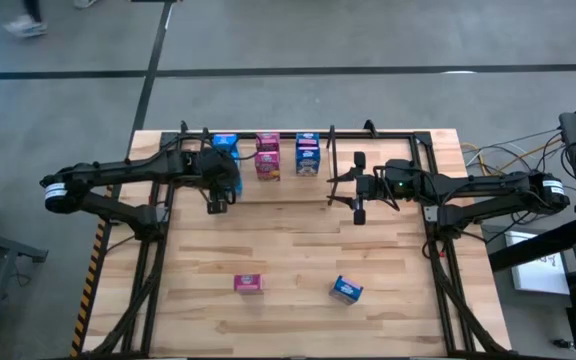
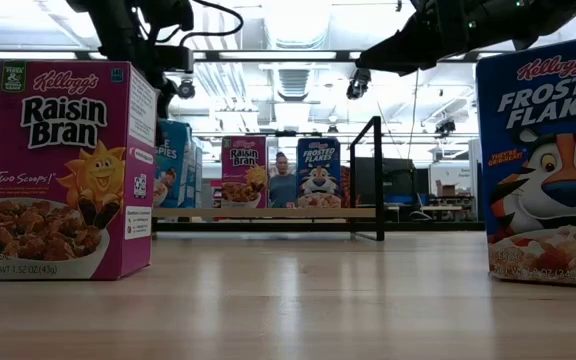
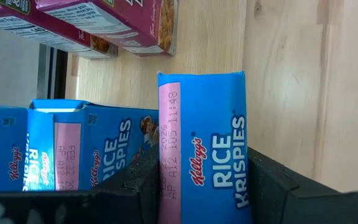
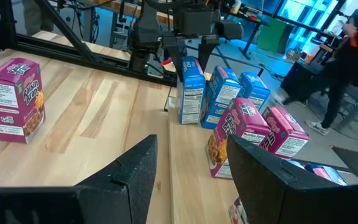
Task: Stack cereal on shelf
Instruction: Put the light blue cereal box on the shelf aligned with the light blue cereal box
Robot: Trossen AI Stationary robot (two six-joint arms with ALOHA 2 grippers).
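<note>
While our left gripper point(image 3: 201, 186) clamps a Rice Krispies box point(image 3: 204, 149) upper left at its place on the shelf point(image 1: 388, 135), we must set it down; right gripper point(image 4: 188, 168) empty, apart.

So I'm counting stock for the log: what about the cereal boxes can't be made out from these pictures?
- Total count: in the high view the left pincer covers part of the blue boxes on the shelf.
- Low view: the Raisin Bran box hides the shelf's left end; the Frosted Flakes box is cut by the right edge.
- Left wrist view: the held Rice Krispies box runs off the bottom edge.
- High view: labels are too small to read.
</note>
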